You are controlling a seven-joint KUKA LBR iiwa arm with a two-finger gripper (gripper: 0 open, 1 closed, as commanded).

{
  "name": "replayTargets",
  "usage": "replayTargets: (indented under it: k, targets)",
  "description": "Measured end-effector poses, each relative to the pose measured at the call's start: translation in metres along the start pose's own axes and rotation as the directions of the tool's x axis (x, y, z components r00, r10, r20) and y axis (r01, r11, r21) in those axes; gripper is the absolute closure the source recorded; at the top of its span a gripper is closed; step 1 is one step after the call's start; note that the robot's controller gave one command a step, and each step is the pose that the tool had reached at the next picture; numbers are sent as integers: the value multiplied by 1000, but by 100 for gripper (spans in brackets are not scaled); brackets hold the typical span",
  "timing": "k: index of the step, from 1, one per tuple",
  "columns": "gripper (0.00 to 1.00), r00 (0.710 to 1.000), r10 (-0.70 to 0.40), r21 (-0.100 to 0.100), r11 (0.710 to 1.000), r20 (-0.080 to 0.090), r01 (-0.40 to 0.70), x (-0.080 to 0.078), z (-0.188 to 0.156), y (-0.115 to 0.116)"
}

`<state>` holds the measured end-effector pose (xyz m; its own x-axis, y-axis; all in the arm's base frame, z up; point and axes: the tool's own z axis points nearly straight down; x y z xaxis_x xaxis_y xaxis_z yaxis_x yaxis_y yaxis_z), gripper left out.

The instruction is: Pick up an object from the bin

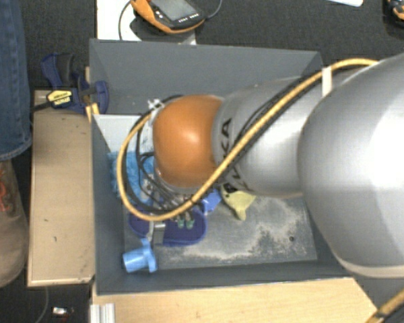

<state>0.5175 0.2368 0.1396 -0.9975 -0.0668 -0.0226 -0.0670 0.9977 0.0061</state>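
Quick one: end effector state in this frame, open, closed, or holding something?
End effector: cannot be told; the orange wrist cover sits over it, above a dark blue piece at the bin's left.

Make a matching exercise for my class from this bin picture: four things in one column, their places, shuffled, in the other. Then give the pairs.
Things
1. light blue pipe fitting
2. pale yellow piece
3. dark blue flat piece
4. orange wrist cover

Places
A. on the arm, above the left half of the bin
B. on the floor at the arm's lower edge, right of the dark blue flat piece
C. in the floor's lower left corner in the view
D. on the floor just below the orange wrist cover

Pairs: 1-C, 2-B, 3-D, 4-A
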Motion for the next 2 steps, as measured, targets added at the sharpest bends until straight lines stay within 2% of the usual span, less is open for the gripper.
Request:
replayTargets:
  k: [1, 2]
  targets:
    - [0, 985, -174, 0, 985, 4, 174, 3, -17, 3]
    - [0, 980, -201, 0, 980, -3, 201, 8, -44, -6]
